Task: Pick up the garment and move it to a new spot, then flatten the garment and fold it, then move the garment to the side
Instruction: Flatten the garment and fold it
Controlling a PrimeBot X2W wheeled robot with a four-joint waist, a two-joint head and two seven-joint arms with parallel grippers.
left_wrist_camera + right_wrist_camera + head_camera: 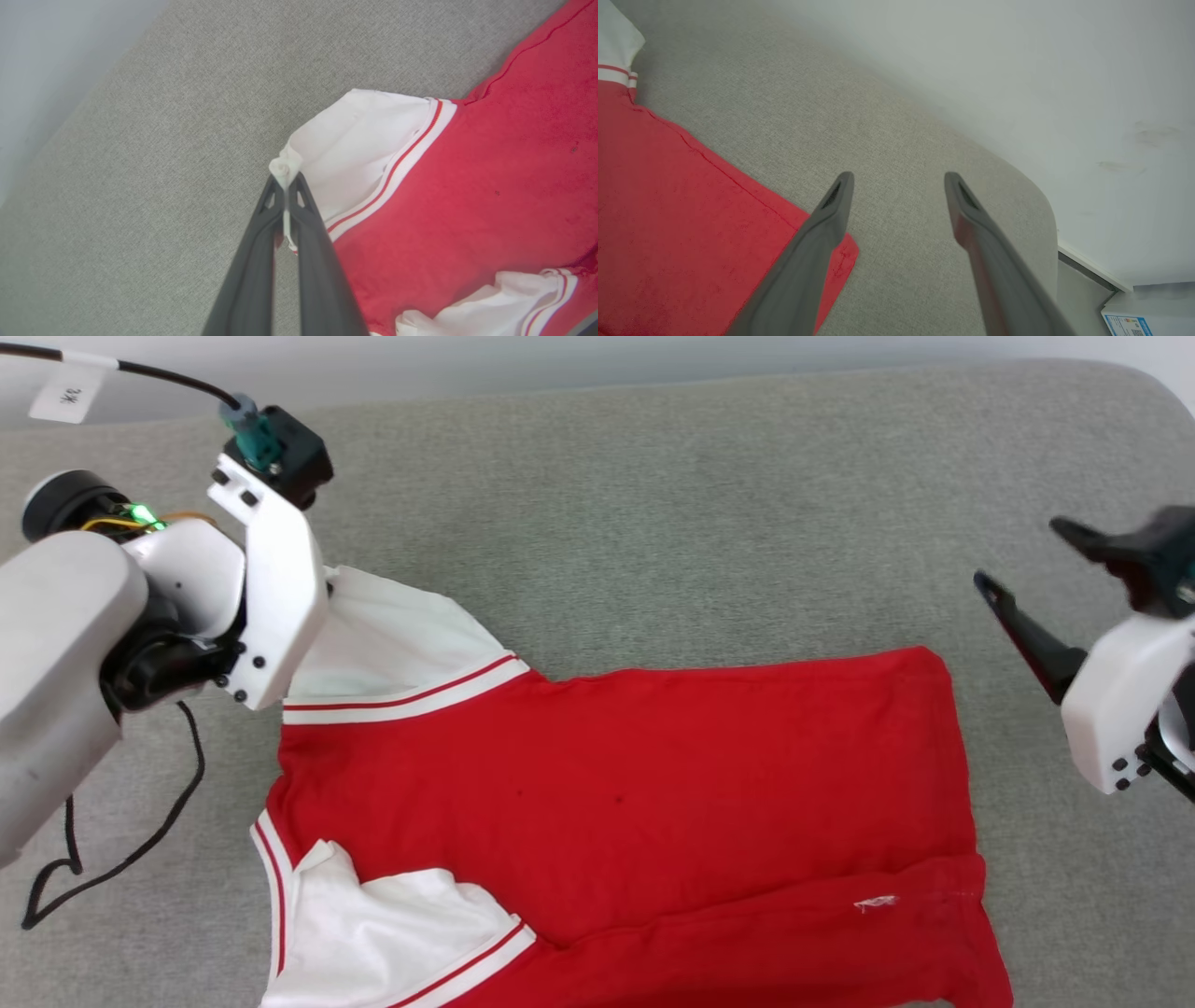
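Red jersey T-shirt with white red-striped short sleeves (653,775) lay spread on grey fabric-covered worktop (653,523), left gripper (285,183) jaws pinching one sleeve tip, right gripper (899,179) jaws spread beside its hem corner; seemingly mid-flattening, folding and side-move outstanding.

Bright, even daylight lies softly over the grey cushion (672,523), and shadows are faint and blurred at the edges. The red shirt (635,784) looks strongly saturated, its white sleeves close to washed out. The head view is sharp except for the blurred right gripper. In the wrist views the left gripper (285,184) and right gripper (899,177) smear out of focus toward the bottom edge, the pale wall (1064,70) is hazy, and the cushion's edge bows with wide-angle distortion
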